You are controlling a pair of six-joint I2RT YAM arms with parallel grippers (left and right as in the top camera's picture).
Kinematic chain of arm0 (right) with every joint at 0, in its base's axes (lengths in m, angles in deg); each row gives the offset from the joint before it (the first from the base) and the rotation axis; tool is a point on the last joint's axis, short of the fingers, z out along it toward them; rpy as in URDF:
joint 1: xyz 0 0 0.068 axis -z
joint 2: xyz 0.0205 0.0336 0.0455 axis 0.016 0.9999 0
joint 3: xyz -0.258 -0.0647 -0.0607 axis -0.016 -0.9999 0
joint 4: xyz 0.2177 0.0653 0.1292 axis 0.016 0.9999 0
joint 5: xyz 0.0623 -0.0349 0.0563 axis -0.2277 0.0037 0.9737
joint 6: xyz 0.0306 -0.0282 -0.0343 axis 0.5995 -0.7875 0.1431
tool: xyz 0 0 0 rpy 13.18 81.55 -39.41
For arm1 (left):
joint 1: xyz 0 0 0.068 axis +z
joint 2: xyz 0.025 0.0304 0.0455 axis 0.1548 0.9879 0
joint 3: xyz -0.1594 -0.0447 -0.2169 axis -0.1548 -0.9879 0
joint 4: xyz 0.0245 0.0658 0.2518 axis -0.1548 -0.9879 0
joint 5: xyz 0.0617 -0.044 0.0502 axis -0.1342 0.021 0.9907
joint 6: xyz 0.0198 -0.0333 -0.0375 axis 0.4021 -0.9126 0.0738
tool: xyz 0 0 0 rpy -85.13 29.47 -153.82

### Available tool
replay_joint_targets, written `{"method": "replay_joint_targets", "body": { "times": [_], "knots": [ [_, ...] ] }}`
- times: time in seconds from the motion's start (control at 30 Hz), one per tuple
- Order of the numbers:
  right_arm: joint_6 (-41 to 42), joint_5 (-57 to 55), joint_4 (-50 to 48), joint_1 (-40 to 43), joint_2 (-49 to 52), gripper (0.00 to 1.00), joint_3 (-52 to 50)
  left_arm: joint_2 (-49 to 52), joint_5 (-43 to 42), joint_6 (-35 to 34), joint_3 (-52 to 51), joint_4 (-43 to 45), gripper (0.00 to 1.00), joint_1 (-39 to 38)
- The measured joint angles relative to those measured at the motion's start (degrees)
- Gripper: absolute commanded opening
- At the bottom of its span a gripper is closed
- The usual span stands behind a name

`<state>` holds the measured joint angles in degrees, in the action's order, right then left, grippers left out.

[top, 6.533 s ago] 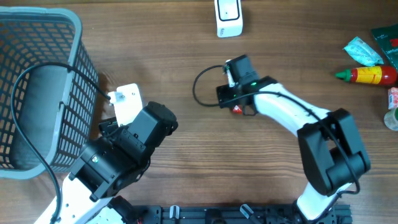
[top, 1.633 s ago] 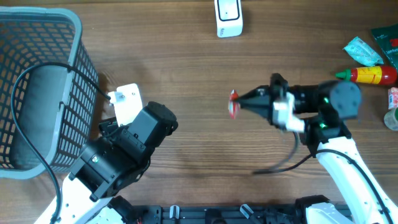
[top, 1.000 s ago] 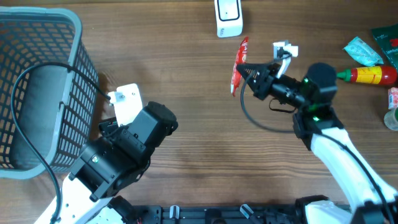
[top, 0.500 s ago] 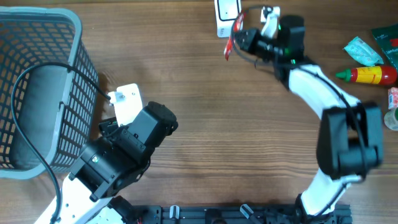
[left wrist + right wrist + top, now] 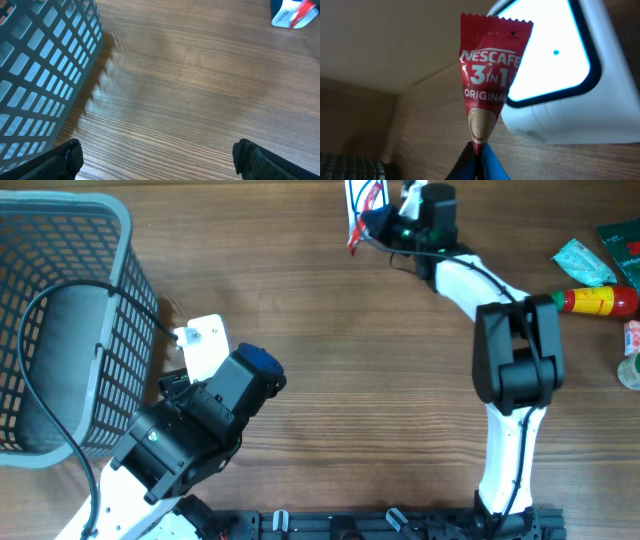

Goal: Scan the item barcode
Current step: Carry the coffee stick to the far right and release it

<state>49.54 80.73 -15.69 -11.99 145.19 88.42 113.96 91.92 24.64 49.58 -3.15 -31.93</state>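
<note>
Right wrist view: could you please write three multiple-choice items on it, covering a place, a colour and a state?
1. Where is the sachet? A) lying flat B) held up before the scanner C) in a drawer
2. What colour is the sachet? A) green B) red C) blue
3. How is the right gripper? A) wide open B) out of view C) shut on the sachet
Answers: 1 B, it stands upright against the lit scanner window; 2 B, red wrapper, white lettering; 3 C, the tips pinch its lower end.
</note>
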Motion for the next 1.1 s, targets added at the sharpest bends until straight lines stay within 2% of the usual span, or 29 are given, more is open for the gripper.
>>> {"method": "replay_joint_targets", "body": {
  "times": [0.27, 0.4, 0.6, 0.77, 0.9, 1.0, 1.1],
  "knots": [
    [-0.1, -0.1, -2.2, -0.7, 0.4, 0.05, 0.9, 0.0, 0.0, 0.0, 0.0, 0.0, 1.00, 0.0],
    [-1.0, 0.9, 1.6, 0.6, -0.1, 0.04, 1.0, 0.0, 0.0, 0.0, 0.0, 0.0, 1.00, 0.0],
    [-6.2, -1.9, 20.0, 5.2, -7.0, 0.04, 1.1, 0.0, 0.0, 0.0, 0.0, 0.0, 1.00, 0.0],
    [-10.7, -14.9, 40.5, 10.2, -18.0, 0.04, 1.7, 0.0, 0.0, 0.0, 0.0, 0.0, 1.00, 0.0],
    [-13.0, -22.4, 52.3, 15.0, -21.8, 0.04, 2.3, 0.0, 0.0, 0.0, 0.0, -0.1, 1.00, 0.0],
    [-12.5, -28.7, 61.4, 20.5, -22.1, 0.04, 2.1, 0.0, 0.0, 0.0, 0.0, 0.0, 1.00, 0.0],
    [-7.8, -35.9, 68.9, 24.7, -22.1, 0.04, 1.4, 0.0, 0.0, 0.0, 0.0, 0.0, 1.00, 0.0]
  ]
}}
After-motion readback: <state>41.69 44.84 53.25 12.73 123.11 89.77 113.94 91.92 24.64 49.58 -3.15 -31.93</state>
